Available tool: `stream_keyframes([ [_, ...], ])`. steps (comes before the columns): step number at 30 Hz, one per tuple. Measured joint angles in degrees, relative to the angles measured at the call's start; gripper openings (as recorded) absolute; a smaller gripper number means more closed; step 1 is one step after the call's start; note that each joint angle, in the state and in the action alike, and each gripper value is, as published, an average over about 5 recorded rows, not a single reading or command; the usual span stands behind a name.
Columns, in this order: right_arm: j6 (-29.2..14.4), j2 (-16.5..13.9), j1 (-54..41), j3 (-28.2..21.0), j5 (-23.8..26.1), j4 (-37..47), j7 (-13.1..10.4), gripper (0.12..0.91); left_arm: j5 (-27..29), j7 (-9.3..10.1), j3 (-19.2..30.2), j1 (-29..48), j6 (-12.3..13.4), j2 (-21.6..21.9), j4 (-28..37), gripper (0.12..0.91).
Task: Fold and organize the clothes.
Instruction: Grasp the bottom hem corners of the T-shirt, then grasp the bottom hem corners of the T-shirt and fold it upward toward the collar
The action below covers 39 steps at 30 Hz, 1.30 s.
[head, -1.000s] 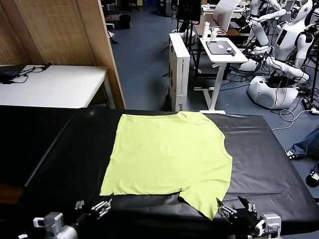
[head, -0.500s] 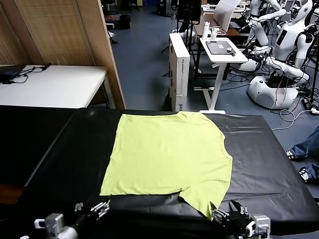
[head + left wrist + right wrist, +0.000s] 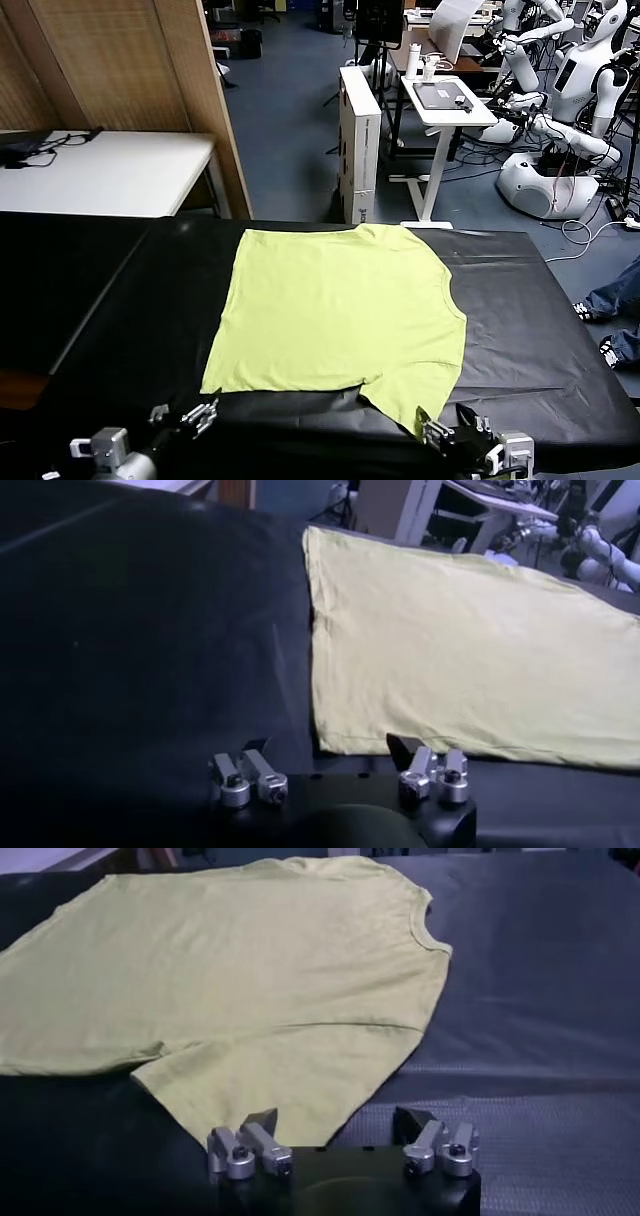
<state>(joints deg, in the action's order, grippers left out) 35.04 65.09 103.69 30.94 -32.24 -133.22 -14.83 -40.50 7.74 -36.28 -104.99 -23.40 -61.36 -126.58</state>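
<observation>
The lime yellow-green T-shirt (image 3: 335, 315) lies spread flat on the black table covering (image 3: 530, 320), with one short sleeve (image 3: 415, 400) reaching toward the near edge. My left gripper (image 3: 185, 418) is open and empty, low over the black cover just short of the shirt's near left corner. In the left wrist view the gripper (image 3: 328, 748) faces the shirt's edge (image 3: 460, 650). My right gripper (image 3: 450, 435) is open and empty at the tip of that sleeve. In the right wrist view the gripper (image 3: 336, 1118) straddles the sleeve's near edge, and the shirt (image 3: 250, 978) spreads beyond it.
A white table (image 3: 110, 170) and a wooden partition (image 3: 120, 60) stand at the back left. A tall white box (image 3: 360, 140), a small white desk (image 3: 450, 100) and other robots (image 3: 560, 150) stand behind. A person's legs (image 3: 615, 300) show at the right edge.
My right gripper has moved left along the near edge, closer to the sleeve tip. The left gripper and the shirt have hardly moved.
</observation>
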Motion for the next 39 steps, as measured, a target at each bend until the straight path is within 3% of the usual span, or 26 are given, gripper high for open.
stream_keyframes([
  [5,-0.01,0.3,-0.01,-0.11,0.08,0.16,0.05,0.275,0.13,-0.55,0.01,-0.04,0.09,0.13,0.12,0.657],
  [8,-0.03,0.41,-0.15,-0.21,0.11,0.25,0.09,0.177,0.23,-0.7,0.19,0.15,0.1,0.15,0.26,0.568],
  [15,1.21,-0.02,0.3,0.59,0.12,-0.39,0.37,0.14,0.61,-0.97,0.75,0.16,0.1,0.12,0.43,0.241],
  [18,2.35,-0.56,1.4,1.55,-0.22,-1.75,0.34,0.14,0.37,-1.0,0.79,-0.07,0.04,0.11,0.2,0.173],
  [30,6.71,-1.47,9.64,6.2,-1.26,-9.08,-0.47,0.14,-0.91,0.35,-2.76,-4.61,-0.21,-0.35,-3.96,0.146],
  [34,5.2,-1.59,9.94,7.18,-2.3,-9.67,0.26,0.14,-1.03,0.99,-3.94,-6.97,0.12,-0.12,-5.97,0.146],
  [39,1.47,-2.68,7.62,8.08,-4.51,-9.16,2.91,0.14,-1.11,1.25,-4.71,-7.85,0.35,0.05,-7.32,0.146],
])
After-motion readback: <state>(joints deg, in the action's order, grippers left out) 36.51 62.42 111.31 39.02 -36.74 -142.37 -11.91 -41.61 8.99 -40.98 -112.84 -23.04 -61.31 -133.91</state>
